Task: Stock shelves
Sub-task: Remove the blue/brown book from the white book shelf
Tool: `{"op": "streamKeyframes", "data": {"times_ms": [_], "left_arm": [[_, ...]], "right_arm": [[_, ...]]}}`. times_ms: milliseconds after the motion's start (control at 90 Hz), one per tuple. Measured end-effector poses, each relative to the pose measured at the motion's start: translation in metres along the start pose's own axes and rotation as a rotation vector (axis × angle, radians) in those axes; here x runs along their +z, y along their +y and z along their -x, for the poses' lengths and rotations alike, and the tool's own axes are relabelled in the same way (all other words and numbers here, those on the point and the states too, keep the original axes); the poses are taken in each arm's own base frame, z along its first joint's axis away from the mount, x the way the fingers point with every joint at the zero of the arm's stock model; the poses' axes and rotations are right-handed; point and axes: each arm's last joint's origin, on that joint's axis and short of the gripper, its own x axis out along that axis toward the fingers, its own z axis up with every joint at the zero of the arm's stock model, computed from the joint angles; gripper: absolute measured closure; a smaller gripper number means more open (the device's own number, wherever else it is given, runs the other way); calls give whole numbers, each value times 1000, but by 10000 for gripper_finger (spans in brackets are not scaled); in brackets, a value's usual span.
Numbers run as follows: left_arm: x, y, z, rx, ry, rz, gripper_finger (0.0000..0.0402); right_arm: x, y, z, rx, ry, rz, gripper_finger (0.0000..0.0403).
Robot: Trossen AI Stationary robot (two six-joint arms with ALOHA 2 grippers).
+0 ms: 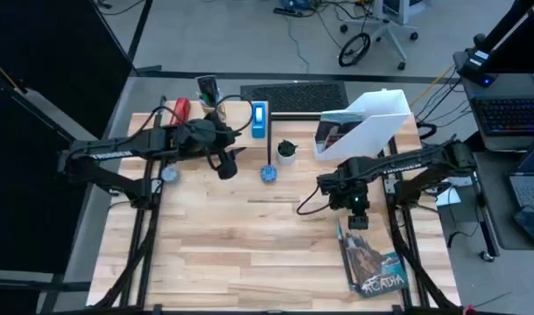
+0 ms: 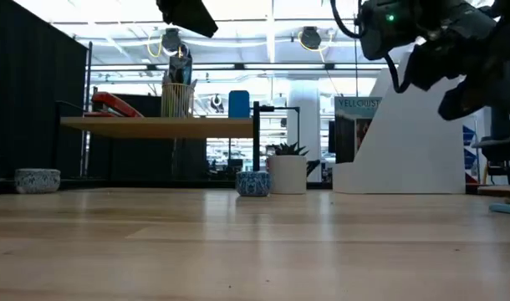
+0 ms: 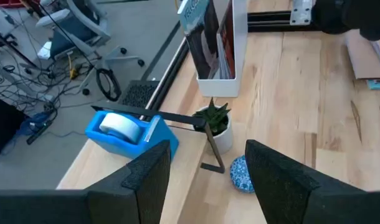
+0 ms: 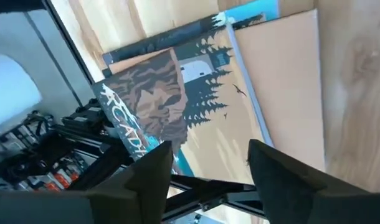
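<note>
The right gripper (image 1: pixel 358 220) hangs above the book (image 1: pixel 373 265), fingers parted and empty. The book lies flat near the table edge, well short of the file holder (image 1: pixel 379 129). It is probably stiff, thin and light; grip one overhanging edge. The left gripper (image 1: pixel 225 164), spread and empty, hangs by the shelf (image 1: pixel 241 114).

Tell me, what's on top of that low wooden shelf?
On the shelf stand a red stapler, a wire cup of pens and a blue tape dispenser. From above, the left arm covers part of the plank, so anything under it stays hidden.
</note>
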Motion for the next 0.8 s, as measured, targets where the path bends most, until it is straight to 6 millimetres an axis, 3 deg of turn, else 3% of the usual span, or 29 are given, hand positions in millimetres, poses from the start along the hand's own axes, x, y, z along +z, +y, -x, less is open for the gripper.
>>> {"op": "streamKeyframes", "data": {"times_ms": [222,422,678,800], "left_arm": [[-2,-4,-11,-6,35,-14,207],[-2,-4,-11,-6,31,-16,207],[-2,-2,-10,-3,30,-14,207],[-2,-2,-10,-2,30,-13,207]], "right_arm": [[12,8,40,-40,-180,75,217],[19,19,106,-277,-471,179,225],[3,34,194,-622,-813,326,227],[-11,33,224,-816,-894,291,227]]}}
